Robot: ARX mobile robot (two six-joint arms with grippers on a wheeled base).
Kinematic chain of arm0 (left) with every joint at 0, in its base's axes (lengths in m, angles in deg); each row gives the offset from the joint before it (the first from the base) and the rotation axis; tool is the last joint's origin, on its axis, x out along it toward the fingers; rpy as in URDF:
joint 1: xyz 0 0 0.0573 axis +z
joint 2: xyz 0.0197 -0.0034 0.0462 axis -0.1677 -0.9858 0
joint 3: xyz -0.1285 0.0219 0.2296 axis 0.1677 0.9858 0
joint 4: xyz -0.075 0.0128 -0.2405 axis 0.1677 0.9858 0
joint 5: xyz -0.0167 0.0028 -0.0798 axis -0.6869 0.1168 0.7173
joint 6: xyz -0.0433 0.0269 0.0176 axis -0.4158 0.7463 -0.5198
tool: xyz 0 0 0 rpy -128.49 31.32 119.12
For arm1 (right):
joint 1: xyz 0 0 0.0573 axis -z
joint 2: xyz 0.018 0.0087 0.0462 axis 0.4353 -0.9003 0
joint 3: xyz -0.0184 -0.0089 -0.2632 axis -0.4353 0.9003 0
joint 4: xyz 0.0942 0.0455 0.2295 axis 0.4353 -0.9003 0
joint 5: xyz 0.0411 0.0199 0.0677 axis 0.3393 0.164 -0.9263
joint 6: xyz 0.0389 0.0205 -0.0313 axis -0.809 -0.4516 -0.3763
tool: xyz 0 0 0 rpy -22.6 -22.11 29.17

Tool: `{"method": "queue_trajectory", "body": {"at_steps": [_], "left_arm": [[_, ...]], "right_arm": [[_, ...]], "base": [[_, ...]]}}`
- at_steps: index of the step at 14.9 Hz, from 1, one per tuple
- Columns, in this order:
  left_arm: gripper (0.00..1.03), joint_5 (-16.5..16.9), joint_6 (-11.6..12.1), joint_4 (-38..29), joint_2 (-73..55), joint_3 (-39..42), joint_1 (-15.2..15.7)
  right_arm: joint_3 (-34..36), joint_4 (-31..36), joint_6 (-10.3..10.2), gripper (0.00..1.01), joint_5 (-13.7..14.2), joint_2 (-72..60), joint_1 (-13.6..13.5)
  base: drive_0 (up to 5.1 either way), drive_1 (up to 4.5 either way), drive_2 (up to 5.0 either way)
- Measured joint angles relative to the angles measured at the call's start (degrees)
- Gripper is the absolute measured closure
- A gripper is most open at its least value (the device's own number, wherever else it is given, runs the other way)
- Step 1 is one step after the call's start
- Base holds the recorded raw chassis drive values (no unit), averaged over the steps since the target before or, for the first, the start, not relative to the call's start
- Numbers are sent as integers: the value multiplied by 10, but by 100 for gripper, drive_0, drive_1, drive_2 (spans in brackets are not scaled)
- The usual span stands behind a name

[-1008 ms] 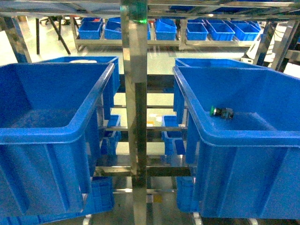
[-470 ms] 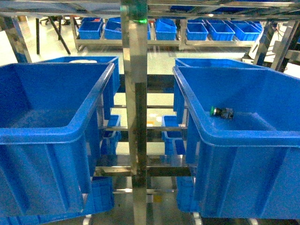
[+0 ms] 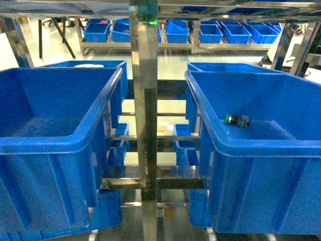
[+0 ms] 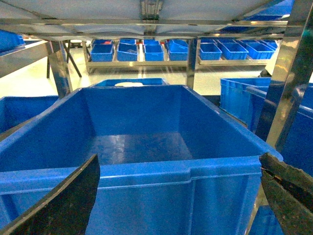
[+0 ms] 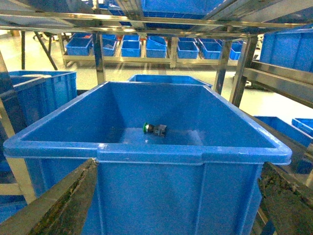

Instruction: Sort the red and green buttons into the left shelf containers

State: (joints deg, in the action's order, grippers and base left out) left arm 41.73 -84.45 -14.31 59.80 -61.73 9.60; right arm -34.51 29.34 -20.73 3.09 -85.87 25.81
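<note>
Right gripper (image 5: 178,196) agape before tote (image 5: 146,152)

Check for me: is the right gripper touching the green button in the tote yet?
Apart. In the right wrist view, the green button lies on the tote floor, while the right gripper fingers sit outside the near wall, open and empty.

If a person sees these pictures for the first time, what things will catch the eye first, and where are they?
Two large blue totes fill the head view, the left tote and the right tote, with a shiny metal shelf post standing between them. Inside the right tote lies one small green button on the floor of the bin, alone. In the left wrist view the left tote looks empty.
</note>
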Motion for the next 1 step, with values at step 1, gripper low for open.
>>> {"method": "queue_trajectory", "body": {"at_steps": [1], "left_arm": [[5, 0, 0, 0, 0, 0, 0]], "right_arm": [[0, 0, 0, 3, 0, 0, 0]], "base": [[0, 0, 0]]}}
